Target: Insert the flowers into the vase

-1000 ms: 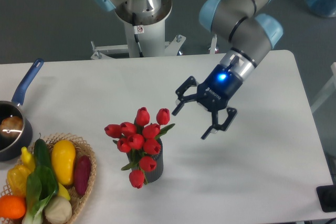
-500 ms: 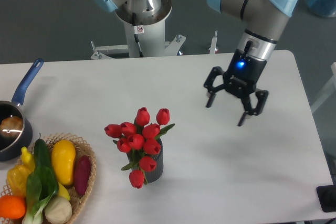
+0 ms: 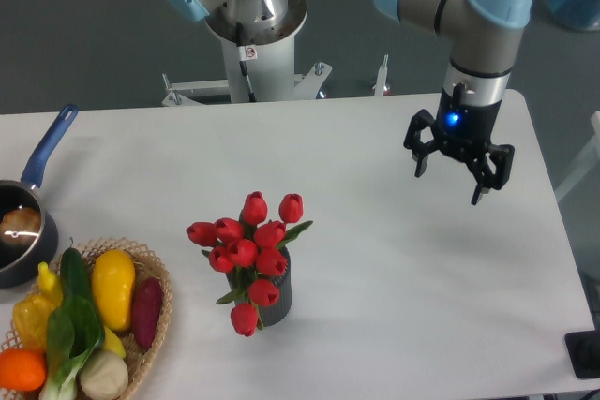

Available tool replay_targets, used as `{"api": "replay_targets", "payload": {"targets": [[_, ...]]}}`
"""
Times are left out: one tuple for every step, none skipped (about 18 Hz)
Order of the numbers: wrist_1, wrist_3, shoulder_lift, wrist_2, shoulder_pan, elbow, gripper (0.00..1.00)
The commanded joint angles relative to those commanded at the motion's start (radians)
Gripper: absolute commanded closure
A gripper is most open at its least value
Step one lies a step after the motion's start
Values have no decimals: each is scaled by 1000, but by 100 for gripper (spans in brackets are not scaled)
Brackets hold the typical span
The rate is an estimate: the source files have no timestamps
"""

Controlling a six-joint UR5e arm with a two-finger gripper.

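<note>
1. Standing in the vase point(image 3: 278, 289) near the table's point(image 3: 394, 306) front-middle, the flowers point(image 3: 246, 241) are already in place: red heads fan out wider than the dark ribbed cylinder, one bloom droops down over its front wall, and green leaves poke out at the rim.
2. The gripper point(image 3: 458, 168) hangs over the table's far right, well apart from the bunch, fingers spread wide and pointing down, with nothing between them.
3. Handling, as a judgement: the bunch looks light and top-heavy, the heads soft and easily crushed. A hold belongs on the gathered stems just under the blooms, though those stems are mostly hidden now. The small vase could tip if the bunch is nudged sideways.
4. At the left edge sit a wicker basket point(image 3: 155, 325) of vegetables and a dark saucepan point(image 3: 21, 231) with a blue handle, both clear of the vase.
5. The task reads as finished.
</note>
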State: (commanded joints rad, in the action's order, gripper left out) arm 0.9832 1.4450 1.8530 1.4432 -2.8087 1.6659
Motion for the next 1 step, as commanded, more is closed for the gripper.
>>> {"api": "replay_targets", "payload": {"targets": [[0, 0, 11, 28, 2, -3, 0]]}}
